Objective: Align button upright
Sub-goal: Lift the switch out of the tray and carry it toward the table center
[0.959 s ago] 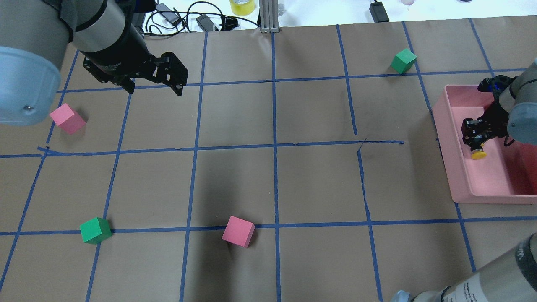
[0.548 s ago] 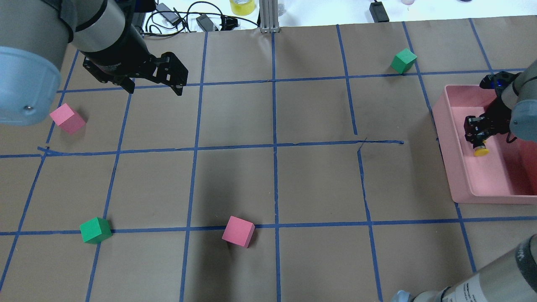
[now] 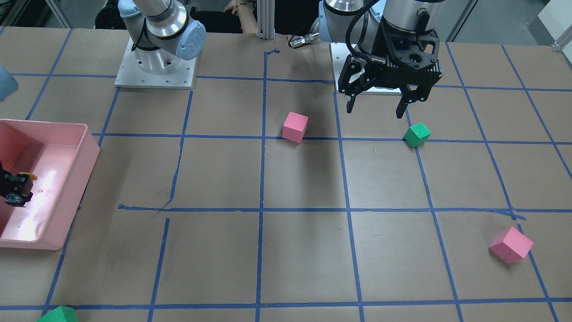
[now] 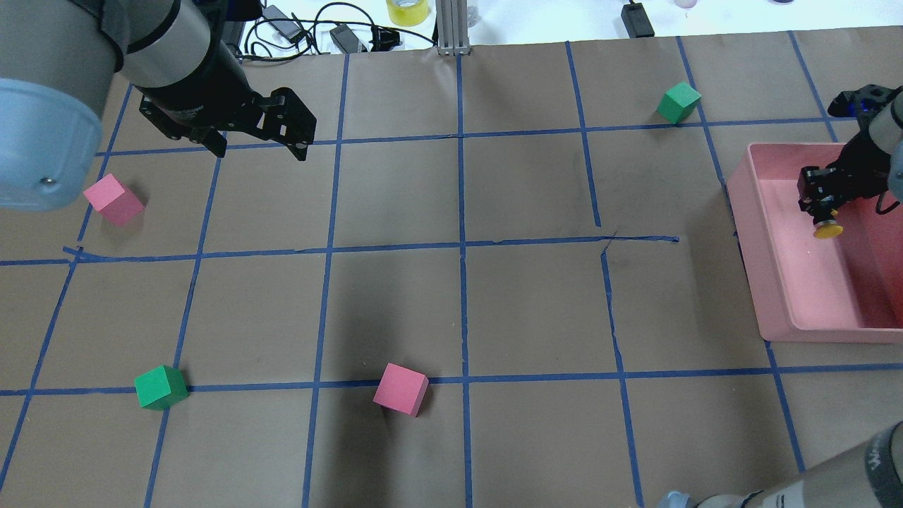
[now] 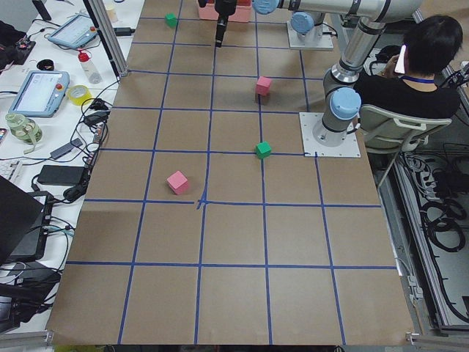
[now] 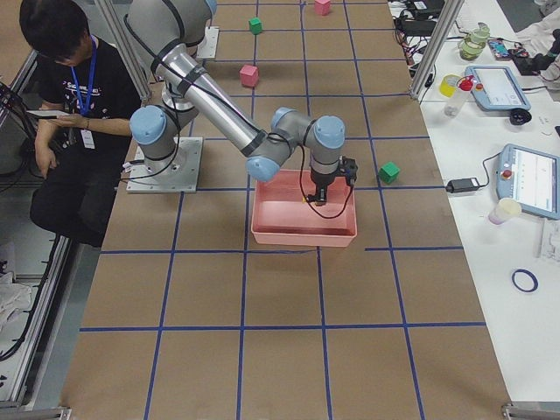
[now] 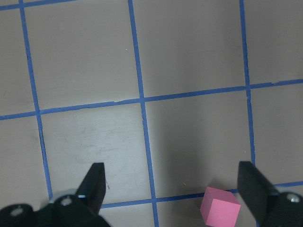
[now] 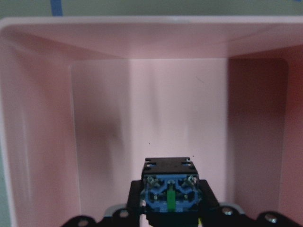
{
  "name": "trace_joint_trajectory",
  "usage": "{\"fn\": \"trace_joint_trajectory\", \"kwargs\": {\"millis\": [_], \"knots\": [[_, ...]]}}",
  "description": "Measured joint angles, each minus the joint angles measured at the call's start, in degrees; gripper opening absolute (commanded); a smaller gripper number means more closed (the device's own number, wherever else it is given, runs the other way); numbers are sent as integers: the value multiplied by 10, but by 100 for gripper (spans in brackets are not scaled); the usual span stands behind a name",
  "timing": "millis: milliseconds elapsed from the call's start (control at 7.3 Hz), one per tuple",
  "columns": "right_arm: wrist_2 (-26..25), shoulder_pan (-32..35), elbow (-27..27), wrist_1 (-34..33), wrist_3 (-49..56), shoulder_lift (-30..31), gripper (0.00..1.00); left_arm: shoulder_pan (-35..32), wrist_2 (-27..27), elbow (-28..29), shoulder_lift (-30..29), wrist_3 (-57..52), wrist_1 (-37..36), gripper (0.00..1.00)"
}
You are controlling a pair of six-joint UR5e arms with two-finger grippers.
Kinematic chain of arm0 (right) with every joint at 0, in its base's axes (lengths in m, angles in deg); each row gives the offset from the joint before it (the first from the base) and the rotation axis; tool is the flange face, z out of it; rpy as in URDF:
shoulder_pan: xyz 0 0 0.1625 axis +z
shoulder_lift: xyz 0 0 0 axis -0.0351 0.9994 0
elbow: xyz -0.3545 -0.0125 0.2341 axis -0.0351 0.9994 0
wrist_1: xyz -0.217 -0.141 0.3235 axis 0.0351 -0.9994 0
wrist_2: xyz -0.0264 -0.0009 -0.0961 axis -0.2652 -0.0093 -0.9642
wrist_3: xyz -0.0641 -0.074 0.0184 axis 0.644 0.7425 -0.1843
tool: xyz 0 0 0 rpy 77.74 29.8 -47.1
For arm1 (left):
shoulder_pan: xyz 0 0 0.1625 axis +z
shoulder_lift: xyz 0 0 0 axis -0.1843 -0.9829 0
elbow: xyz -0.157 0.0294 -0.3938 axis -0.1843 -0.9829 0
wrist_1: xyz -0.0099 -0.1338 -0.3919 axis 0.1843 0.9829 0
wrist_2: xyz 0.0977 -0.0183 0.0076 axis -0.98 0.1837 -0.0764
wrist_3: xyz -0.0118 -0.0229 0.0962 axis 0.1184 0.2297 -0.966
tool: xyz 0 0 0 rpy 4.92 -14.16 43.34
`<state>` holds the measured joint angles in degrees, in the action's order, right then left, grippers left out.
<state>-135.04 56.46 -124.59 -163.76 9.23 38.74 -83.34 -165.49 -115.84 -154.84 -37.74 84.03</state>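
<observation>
Button: the button (image 4: 827, 228) is inside the pink bin (image 4: 748, 233). Its yellow cap points away from the wrist and its blue terminal end (image 8: 169, 189) faces the wrist camera. It is lifted clear of the bin floor.
Right gripper: the right gripper (image 4: 822, 212) is clamped on the button's black body, between the bin walls.
Left gripper: the left gripper (image 4: 261, 152) hangs empty with its fingers spread wide, well apart from the bin and high above the table.
Doing it well: the cap-away hold probably calls for a slow wrist turn clear of the walls. The base block should be seated flat before the grip is released.
</observation>
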Motion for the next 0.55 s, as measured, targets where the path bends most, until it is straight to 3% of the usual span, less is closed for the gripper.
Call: {"fn": "trace_joint_trajectory", "kwargs": {"millis": [548], "knots": [[-9,134,87,121,-111,60,0,0,0,0,0,0,0,100]]}}
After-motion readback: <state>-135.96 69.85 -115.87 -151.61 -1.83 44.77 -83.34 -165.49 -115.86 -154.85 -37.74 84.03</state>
